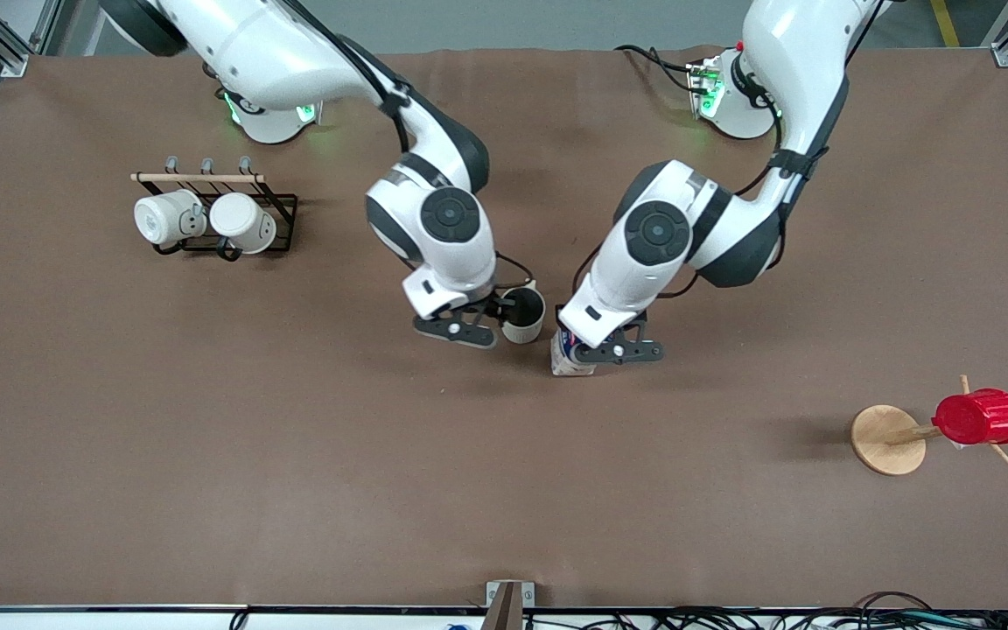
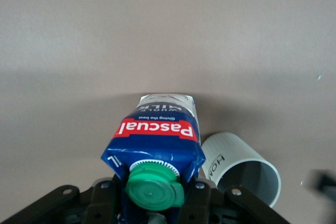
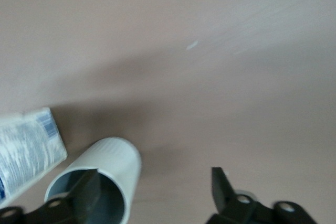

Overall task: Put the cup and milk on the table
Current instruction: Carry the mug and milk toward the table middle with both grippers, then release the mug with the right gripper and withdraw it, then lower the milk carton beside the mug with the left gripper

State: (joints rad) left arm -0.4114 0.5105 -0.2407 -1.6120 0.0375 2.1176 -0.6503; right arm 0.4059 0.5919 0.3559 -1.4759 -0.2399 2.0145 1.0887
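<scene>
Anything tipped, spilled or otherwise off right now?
Nothing stands out. The blue-and-white gable-top milk carton is upright in the left pincer; the beige ceramic mug stands upright beside it, right pincer open at its rim. No spill.

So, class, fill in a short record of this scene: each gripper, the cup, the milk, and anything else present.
left gripper: shut on the milk, over the middle of the table
right gripper: open, one finger above the cup
cup: upright on the table, beside the milk
others: two white mugs on a rack; red cup on a wooden stand
</scene>
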